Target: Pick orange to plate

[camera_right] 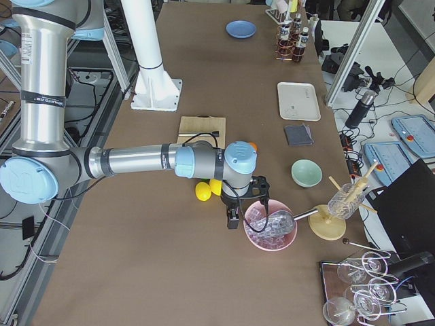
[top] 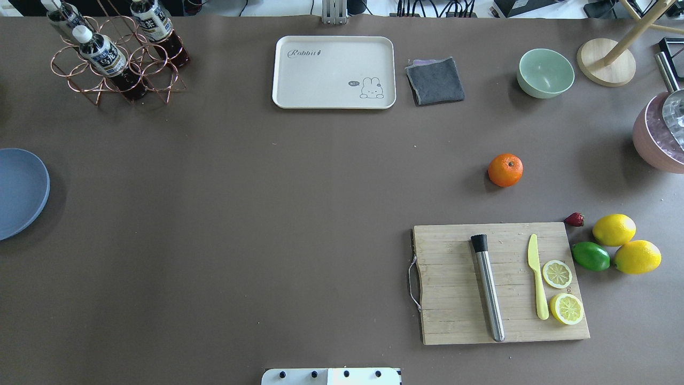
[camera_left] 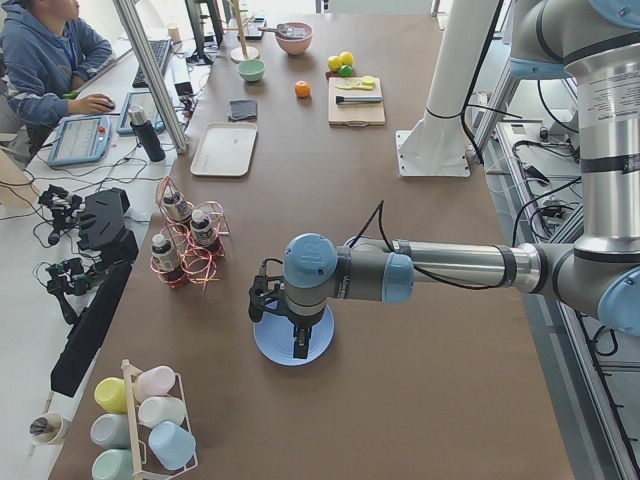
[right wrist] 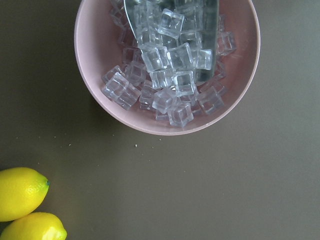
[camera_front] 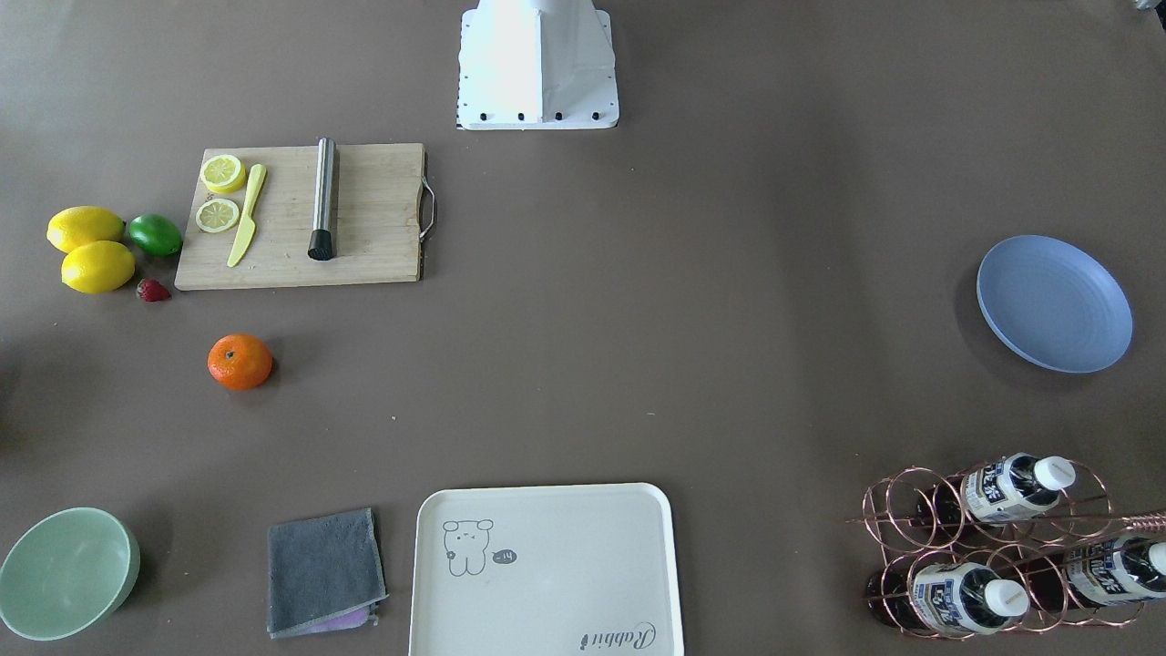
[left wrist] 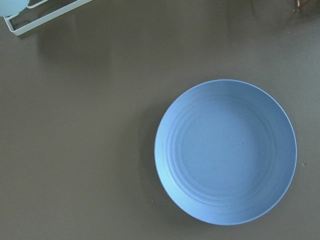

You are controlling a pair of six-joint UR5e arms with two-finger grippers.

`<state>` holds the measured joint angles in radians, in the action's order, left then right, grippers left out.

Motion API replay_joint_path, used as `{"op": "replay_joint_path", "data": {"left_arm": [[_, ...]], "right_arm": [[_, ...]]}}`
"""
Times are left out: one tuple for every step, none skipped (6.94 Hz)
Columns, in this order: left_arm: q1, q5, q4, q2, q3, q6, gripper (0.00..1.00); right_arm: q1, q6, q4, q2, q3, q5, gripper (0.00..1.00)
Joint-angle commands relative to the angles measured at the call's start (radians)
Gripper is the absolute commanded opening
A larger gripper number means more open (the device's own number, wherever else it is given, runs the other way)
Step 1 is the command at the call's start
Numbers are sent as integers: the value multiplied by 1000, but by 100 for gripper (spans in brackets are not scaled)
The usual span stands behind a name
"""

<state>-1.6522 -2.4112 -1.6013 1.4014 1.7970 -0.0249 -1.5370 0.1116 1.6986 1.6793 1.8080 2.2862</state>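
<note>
Cream tray (camera_front: 565, 556), orange (camera_front: 240, 362) stem-up, plate (camera_front: 1054, 303) flat

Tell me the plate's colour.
The plate is pale blue, faintly ringed; best in left wrist view.

A wooden cutting board (top: 454, 256) is laid on the brown table (top: 267, 214). Two lemons (top: 614, 229), a lime (top: 590, 256) and a strawberry (top: 574, 219) are grouped just beside the board, on the robot's right. The orange (top: 505, 170) is set beyond the board, clear of it. A cream tray (top: 331, 69), grey cloth (top: 435, 81) and mint-green bowl (top: 545, 72) are placed further beyond. The plate (top: 18, 190) is located well apart, to the robot's left.
</note>
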Motion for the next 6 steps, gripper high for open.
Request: {"op": "replay_joint_path", "data": {"left_arm": [[-5, 7, -8, 27, 18, -4, 98], [-6, 9, -73, 25, 9, -3, 98], [-11, 11, -210, 53, -40, 2, 98], [-12, 1, -236, 54, -72, -6, 98], [-12, -2, -285, 39, -73, -23, 98], [-11, -2, -298, 41, -73, -14, 98]], "right_arm": [[0, -1, -141, 13, 11, 1, 100], [0, -6, -210, 11, 17, -1, 100], [0, -13, -236, 5, 16, 4, 100], [0, -30, -240, 0, 17, 3, 100], [0, -44, -243, -6, 24, 21, 100], [0, -52, -243, -21, 24, 63, 100]]}}
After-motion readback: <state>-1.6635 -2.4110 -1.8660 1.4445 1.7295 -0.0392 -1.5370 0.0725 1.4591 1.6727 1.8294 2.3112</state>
